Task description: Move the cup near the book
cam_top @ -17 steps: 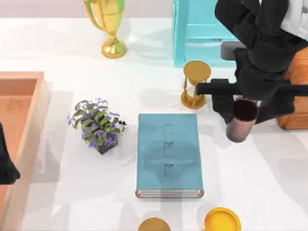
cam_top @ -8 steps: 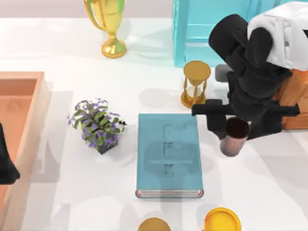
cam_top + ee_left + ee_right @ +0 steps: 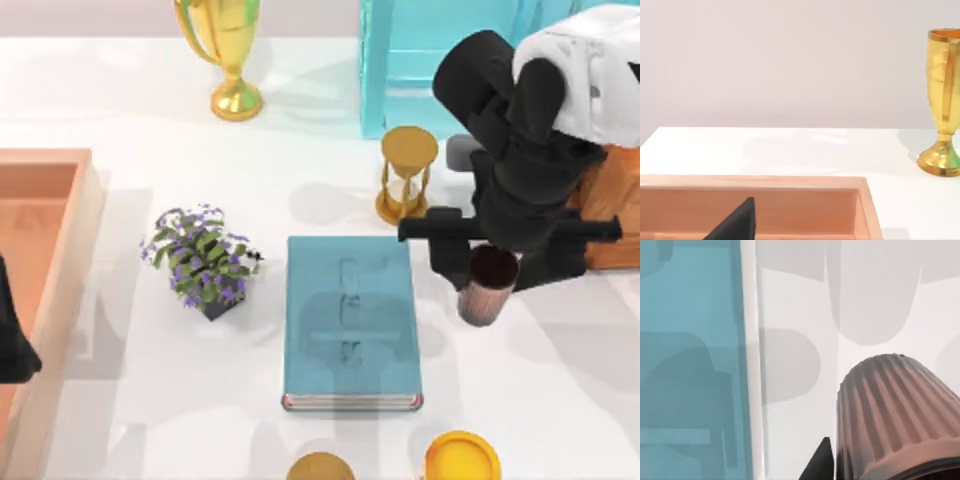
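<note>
Right gripper [image 3: 488, 268]: fingers clamped on the cup [image 3: 487, 287], at 3 o'clock of the table. Cup: ribbed copper-pink tumbler, dark inside, tilted; in the right wrist view [image 3: 895, 415] its ribbed wall stands beside the book's white page edge, apart from it. Book [image 3: 350, 320]: teal, flat, at centre, just to 9 o'clock of the cup. Hourglass [image 3: 406, 175]: at 11 o'clock of the gripper. Potted plant [image 3: 202, 258]: at 9 o'clock of the book. Left arm [image 3: 12, 340]: parked at the left edge, over the wooden tray [image 3: 70, 250]; grip state cannot be told.
</note>
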Tool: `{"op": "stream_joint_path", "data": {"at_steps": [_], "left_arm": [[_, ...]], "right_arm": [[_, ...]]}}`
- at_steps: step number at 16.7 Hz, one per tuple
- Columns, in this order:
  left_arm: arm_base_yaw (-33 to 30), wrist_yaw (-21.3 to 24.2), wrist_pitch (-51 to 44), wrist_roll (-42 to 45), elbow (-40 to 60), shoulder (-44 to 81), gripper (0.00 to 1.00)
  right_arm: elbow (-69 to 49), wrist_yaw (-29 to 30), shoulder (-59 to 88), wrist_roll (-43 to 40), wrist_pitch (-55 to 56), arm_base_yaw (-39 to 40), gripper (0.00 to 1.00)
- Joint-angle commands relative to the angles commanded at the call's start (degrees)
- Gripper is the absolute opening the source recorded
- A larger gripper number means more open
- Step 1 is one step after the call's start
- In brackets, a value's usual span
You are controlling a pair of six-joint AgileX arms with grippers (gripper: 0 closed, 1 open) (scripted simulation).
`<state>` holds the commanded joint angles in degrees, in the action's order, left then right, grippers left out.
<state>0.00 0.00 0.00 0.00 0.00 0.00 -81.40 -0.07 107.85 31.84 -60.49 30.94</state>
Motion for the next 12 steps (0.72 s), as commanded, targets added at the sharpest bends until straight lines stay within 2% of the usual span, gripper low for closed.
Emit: {"op": "stream_joint_path", "data": {"at_steps": [6,12], "left_arm": [[0.00,0.00,0.00,0.00,0.00,0.00,1.00],[0.00,0.00,0.00,0.00,0.00,0.00,1.00]], "right_arm": [[0.00,0.00,0.00,0.00,0.00,0.00,0.98],[0.00,0.00,0.00,0.00,0.00,0.00,1.00]]}}
